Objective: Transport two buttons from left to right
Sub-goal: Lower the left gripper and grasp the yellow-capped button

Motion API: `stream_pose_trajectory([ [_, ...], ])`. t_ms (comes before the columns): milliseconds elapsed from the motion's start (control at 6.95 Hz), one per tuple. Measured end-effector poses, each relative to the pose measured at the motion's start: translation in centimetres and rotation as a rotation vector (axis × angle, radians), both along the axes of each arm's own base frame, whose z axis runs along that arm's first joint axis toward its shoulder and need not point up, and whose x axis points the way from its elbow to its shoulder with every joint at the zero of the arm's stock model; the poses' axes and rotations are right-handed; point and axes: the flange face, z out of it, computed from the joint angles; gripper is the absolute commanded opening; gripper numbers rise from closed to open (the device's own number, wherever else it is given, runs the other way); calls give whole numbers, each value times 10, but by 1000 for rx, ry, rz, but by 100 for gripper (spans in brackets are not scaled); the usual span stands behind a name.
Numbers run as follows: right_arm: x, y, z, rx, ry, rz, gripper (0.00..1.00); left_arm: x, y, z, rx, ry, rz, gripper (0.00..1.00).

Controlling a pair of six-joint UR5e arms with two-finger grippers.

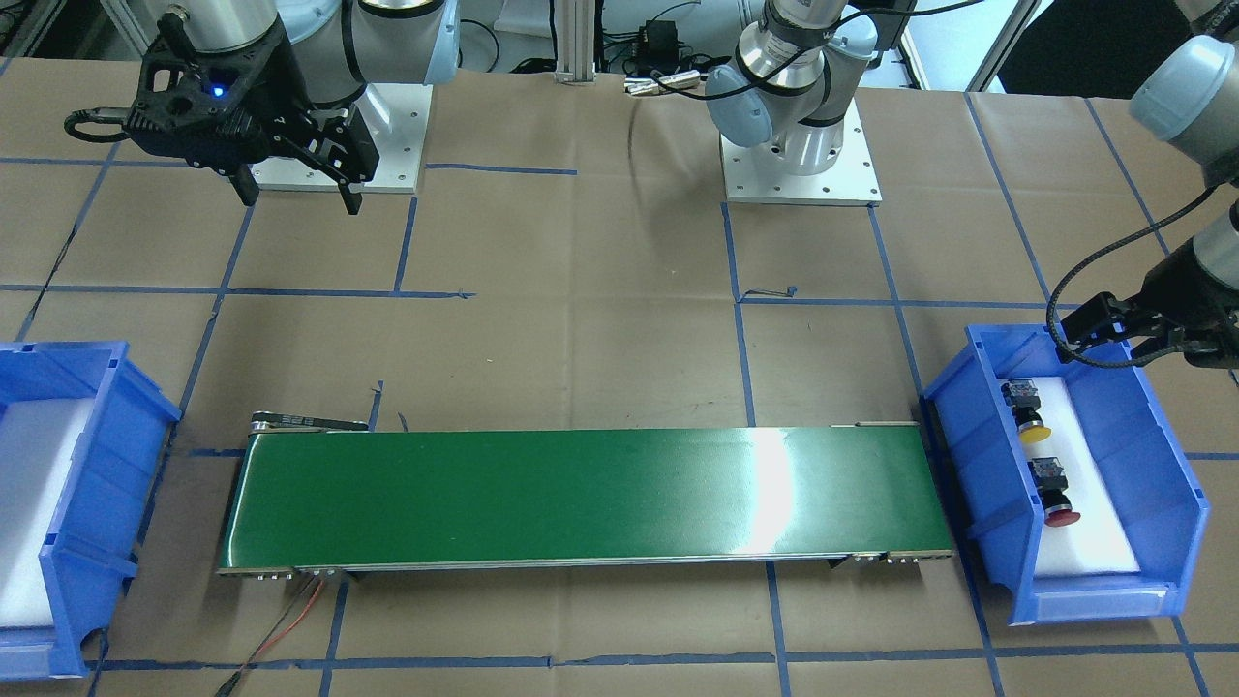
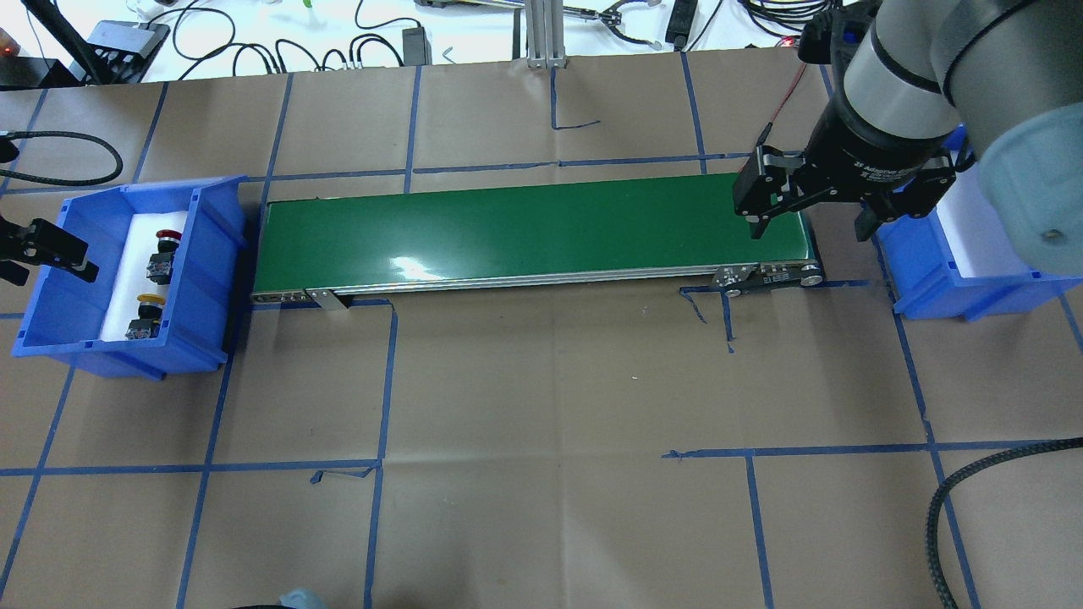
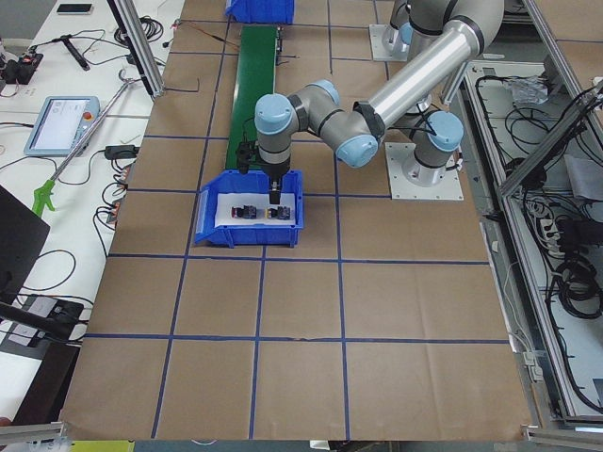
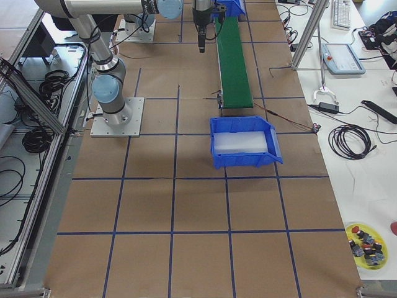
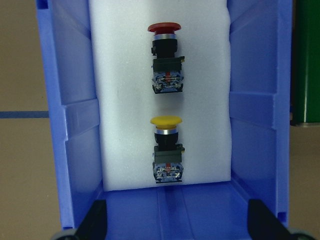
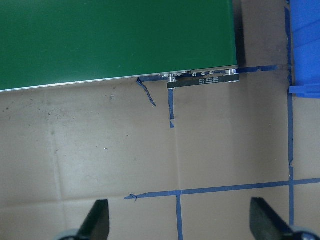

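Two buttons lie on white foam in the blue left bin [image 2: 211, 254]. The red-capped button [image 5: 165, 55] lies farther from my left gripper, and the yellow-capped button [image 5: 166, 150] lies nearer. Both also show in the front view, yellow [image 1: 1028, 411] and red [image 1: 1055, 494]. My left gripper [image 5: 177, 225] is open and empty above the bin's outer end, also in the overhead view [image 2: 42, 251]. My right gripper [image 2: 810, 227] is open and empty above the table beside the right end of the green conveyor [image 2: 525, 228].
A second blue bin [image 2: 922, 262] with white foam stands just past the conveyor's right end. The table is brown paper with blue tape lines. A thin red wire runs from the conveyor's right end [image 1: 290, 620].
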Motion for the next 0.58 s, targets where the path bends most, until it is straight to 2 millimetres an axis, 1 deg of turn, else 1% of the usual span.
stream_pose_trajectory([
  [288,0,0,-1,1,0,0,100,-6,6,-34,-29,-21,4,99],
  [576,0,1,-1,4,0,0,100,-8,8,-76,-48,-35,3,99],
])
